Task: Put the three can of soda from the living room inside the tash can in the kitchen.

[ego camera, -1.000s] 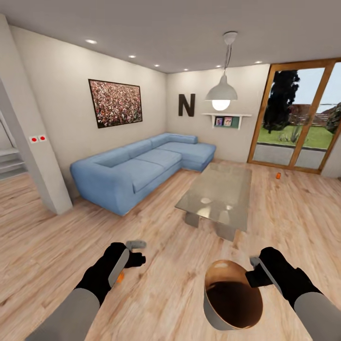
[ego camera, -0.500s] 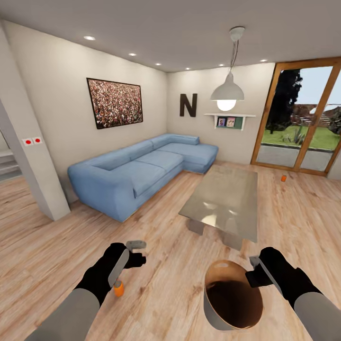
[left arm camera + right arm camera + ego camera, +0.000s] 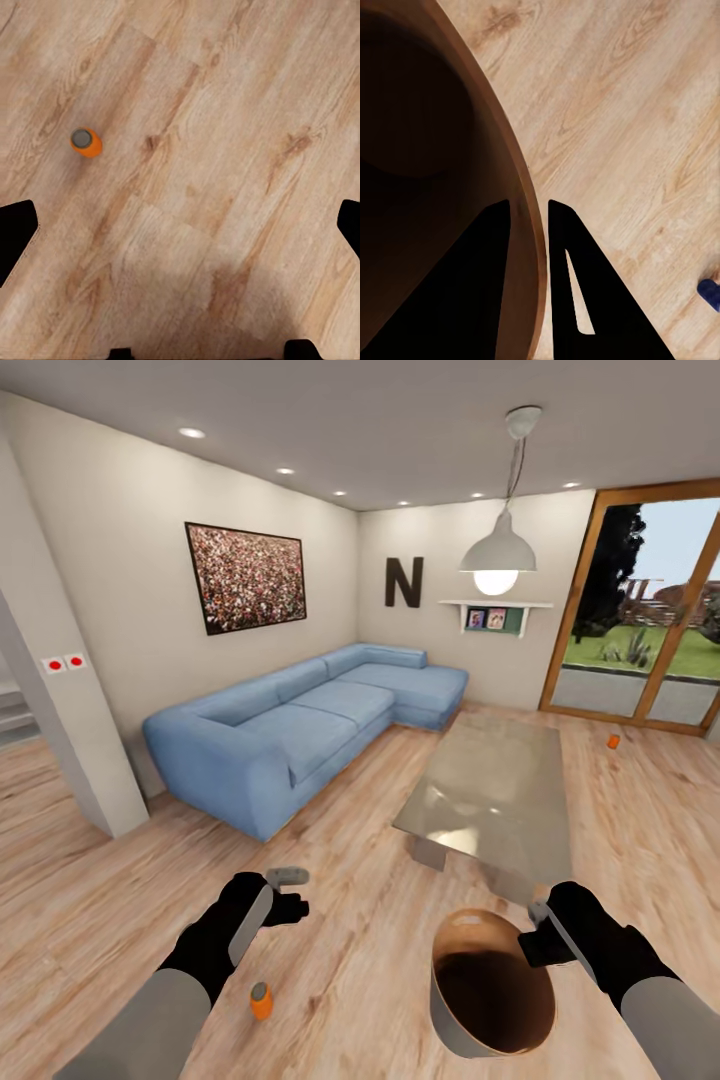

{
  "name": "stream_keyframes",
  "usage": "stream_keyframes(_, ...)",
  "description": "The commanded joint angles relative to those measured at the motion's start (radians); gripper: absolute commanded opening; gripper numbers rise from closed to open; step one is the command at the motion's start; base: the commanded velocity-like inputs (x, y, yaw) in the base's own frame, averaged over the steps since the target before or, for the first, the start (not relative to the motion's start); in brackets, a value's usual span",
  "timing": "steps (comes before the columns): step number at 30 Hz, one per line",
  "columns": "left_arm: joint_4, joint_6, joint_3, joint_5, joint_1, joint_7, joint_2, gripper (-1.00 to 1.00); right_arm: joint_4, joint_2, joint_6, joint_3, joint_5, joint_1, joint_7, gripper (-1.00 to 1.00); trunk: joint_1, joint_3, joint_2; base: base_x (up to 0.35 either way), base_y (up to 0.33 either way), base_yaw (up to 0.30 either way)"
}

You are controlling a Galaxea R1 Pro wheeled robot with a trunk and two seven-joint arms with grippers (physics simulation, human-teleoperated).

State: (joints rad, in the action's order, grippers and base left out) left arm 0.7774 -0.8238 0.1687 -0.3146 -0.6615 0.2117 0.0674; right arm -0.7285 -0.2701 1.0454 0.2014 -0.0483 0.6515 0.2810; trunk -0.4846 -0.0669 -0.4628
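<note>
As the view drifts forward, a soda can (image 3: 261,1000) emerges upright on the floor at five o'clock of the wide-open, empty left gripper (image 3: 283,890), while the right gripper (image 3: 532,937) pinches the trash can (image 3: 492,985) rim; a second, probable can (image 3: 613,741) waits at one o'clock.

Both arms reach forward and low. The left gripper (image 3: 285,893) hangs with fingers spread wide, nothing between them. The right gripper (image 3: 537,935) has its fingers (image 3: 491,292) pinched close on the bin (image 3: 490,985) rim, one inside, one outside.
</note>
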Motion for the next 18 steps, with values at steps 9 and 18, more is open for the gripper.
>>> stream_keyframes(9, 0.0, 0.0, 0.0, 0.0, 0.0, 0.0, 0.0, 1.0, 0.0, 0.0, 0.002, 0.0, 0.018, 0.0, 0.003, -1.0, 0.0, 0.0, 0.0, 0.28, 0.217, 0.0)
stream_keyframes(18, -0.003, 0.0, -0.001, 0.0, 0.0, 0.0, 0.0, 1.0, 0.0, 0.001, 0.002, 0.001, 0.018, 0.0, 0.003, -1.0, 0.0, 0.0, 0.0, 0.28, 0.219, 0.0)
